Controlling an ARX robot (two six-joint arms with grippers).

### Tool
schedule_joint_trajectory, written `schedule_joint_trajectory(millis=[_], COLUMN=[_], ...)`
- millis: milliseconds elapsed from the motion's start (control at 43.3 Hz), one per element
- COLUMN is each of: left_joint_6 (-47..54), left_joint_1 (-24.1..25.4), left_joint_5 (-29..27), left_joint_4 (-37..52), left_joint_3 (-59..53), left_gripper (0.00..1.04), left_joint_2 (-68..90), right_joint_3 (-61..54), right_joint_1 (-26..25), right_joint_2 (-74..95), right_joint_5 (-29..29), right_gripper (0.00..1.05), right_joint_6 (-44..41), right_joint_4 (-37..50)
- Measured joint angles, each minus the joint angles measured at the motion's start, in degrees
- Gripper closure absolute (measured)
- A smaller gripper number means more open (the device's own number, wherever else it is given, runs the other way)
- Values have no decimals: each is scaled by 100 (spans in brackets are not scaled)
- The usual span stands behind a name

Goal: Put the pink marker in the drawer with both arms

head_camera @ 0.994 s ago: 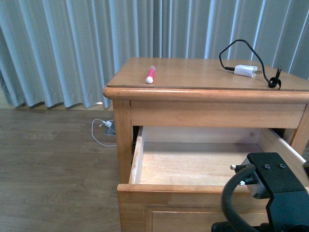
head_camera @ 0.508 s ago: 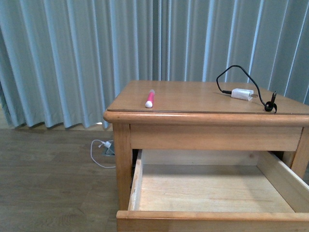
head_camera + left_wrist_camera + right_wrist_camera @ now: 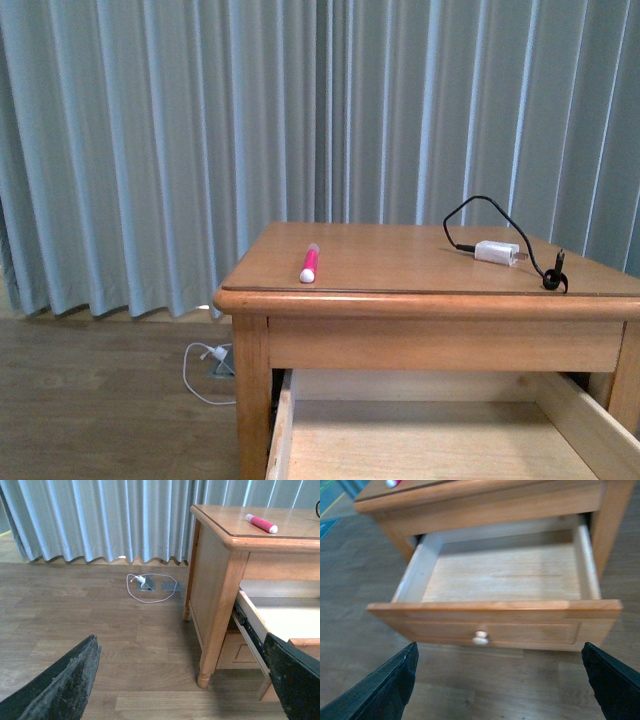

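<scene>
Soft, even light filters through the pale curtains (image 3: 150, 150), leaving a faint sheen on the worktop (image 3: 400, 262) and only weak shadows beneath it. Front and left wrist views are sharp; the right wrist view is blurred throughout, softening the drawer (image 3: 520, 627).

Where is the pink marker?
In the front view, the pink marker lies on the cabinet top near its left front corner, left of the white charger.
</scene>
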Motion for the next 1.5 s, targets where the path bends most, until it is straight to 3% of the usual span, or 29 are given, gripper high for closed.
schedule_joint_trajectory(millis=[92, 416, 531, 601, 786, 1017, 1317, 1502], left_joint_6=[0, -13, -525, -538, -385, 22, 186, -144], left_joint_1=[0, -7, -1294, -1987, -2304, -2332, -2323, -2284], left_joint_5=[2, -44, -2771, -3373, -2918, -2387, -1915, -1591], left_joint_4=[0, 2, 564, 1093, 2592, 3351, 3156, 2205], left_joint_3=[0, 0, 68, 402, 1858, 3364, 5379, 6857], left_gripper=[6, 6, 6, 6, 6, 6, 6, 6], left_joint_2=[0, 2, 859, 1799, 4312, 6669, 8920, 10069], right_joint_3=[0, 0, -2, -2, -2, -2, -2, -2], right_joint_1=[-278, -286, -286, -286, -291, -291, -291, -291], right_joint_2=[-57, -59, -59, -61, -59, -59, -59, -59], right_joint_5=[81, 39, 44, 37, 39, 42, 39, 39], right_gripper=[8, 8, 8, 8, 8, 8, 8, 8], right_joint_6=[4, 4, 4, 4, 4, 4, 4, 4], right_joint_4=[26, 28, 28, 28, 28, 28, 28, 28])
